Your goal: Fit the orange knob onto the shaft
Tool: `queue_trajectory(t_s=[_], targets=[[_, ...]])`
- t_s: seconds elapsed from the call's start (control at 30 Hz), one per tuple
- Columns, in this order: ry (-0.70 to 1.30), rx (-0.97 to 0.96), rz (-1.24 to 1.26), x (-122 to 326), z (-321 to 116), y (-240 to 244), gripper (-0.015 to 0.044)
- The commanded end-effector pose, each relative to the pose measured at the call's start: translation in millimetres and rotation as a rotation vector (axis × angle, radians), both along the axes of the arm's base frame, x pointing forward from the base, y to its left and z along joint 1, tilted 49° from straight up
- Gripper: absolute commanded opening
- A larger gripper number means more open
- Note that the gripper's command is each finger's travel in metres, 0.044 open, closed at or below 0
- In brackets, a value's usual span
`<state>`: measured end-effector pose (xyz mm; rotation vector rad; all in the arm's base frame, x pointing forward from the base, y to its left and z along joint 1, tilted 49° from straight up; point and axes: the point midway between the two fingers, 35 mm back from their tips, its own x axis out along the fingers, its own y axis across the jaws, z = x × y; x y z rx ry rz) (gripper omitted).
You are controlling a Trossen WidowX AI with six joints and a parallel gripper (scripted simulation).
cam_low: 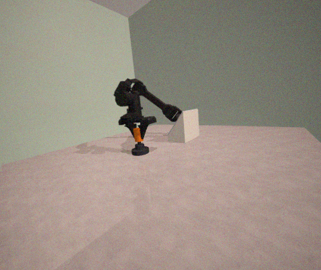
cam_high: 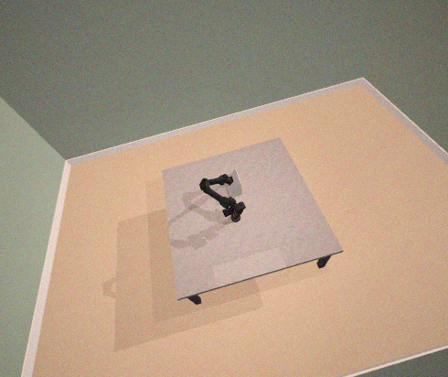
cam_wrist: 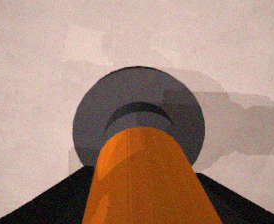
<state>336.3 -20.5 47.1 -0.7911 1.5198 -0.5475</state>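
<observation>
Orange knob (cam_high: 234,215) (cam_low: 137,134) (cam_wrist: 143,175) gripped in jaws (cam_low: 138,135), above round pedestal (cam_high: 236,220) (cam_low: 140,151) (cam_wrist: 138,85), btm not seated.

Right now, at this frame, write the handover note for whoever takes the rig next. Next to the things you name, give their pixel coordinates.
Gripper (cam_high: 235,214) (cam_low: 138,135): shut on the orange knob (cam_low: 137,134) (cam_wrist: 143,175).
Job's things: the knob is over the round pedestal (cam_low: 140,151) (cam_wrist: 138,85), its lower end at the shaft (cam_low: 139,143), with a gap above the pedestal.
Done: knob gripped and brought over the shaft.
Left: line up the flats, push fully down, let go. Whether the flats match cannot be seen.
</observation>
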Motion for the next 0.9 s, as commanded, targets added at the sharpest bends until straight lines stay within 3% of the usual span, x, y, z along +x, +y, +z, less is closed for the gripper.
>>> queue_trajectory(t_s=[0.0, 0.2, 0.43, 0.87], targets=[[-0.001, -0.002, 0.002, 0.7, 1.6, -0.1, 0.0], [0.006, -0.002, 0.008, 1.9, 5.1, 1.3, 0.0], [0.157, -0.005, 0.14, 1.6, 3.2, 1.0, 0.0], [0.157, -0.005, 0.14, 0.6, 0.8, -1.9, 0.0]])
